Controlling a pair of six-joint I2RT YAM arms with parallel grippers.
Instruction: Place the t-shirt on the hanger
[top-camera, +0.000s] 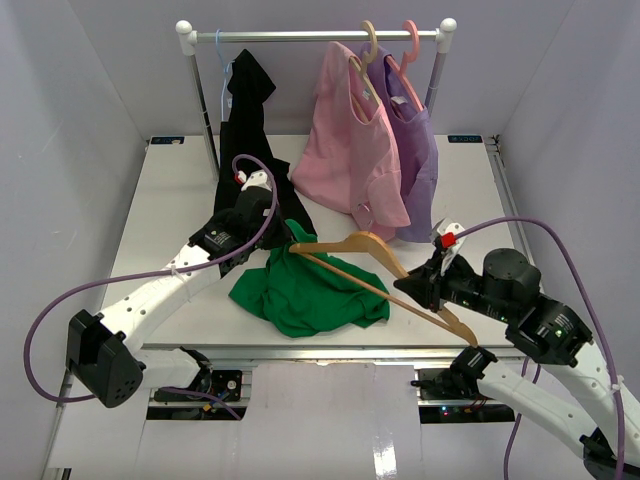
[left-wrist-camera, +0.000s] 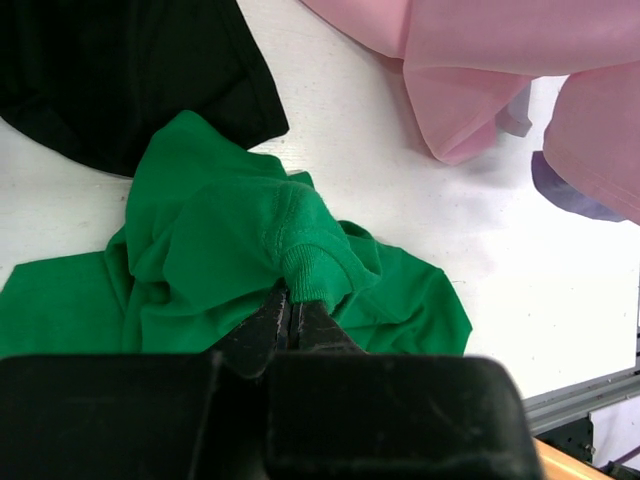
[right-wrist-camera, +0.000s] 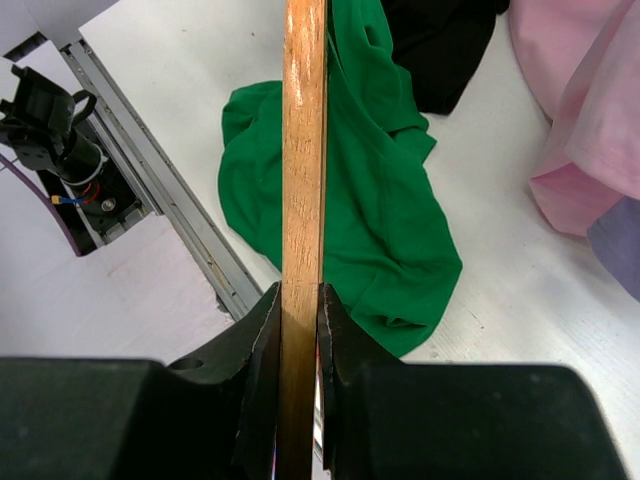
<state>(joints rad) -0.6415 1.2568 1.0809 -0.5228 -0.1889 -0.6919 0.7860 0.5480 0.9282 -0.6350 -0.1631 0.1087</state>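
The bright green t-shirt (top-camera: 305, 292) lies bunched on the white table, with one part pulled up into a peak. My left gripper (top-camera: 284, 236) is shut on that raised part, and the left wrist view shows its fingertips (left-wrist-camera: 290, 303) pinching the ribbed collar of the t-shirt (left-wrist-camera: 210, 220). The wooden hanger (top-camera: 362, 244) hangs tilted above the shirt, its left end close to the lifted collar. My right gripper (top-camera: 408, 287) is shut on the hanger's lower right arm. In the right wrist view the hanger (right-wrist-camera: 304, 150) runs straight out from my right gripper (right-wrist-camera: 300, 303) over the t-shirt (right-wrist-camera: 385, 215).
A clothes rail (top-camera: 315, 36) stands at the back of the table. A black garment (top-camera: 245, 110), a pink shirt (top-camera: 350, 150) and a purple shirt (top-camera: 420, 160) hang from it, reaching down near the work area. The table's metal front edge (top-camera: 300, 352) runs just below the t-shirt.
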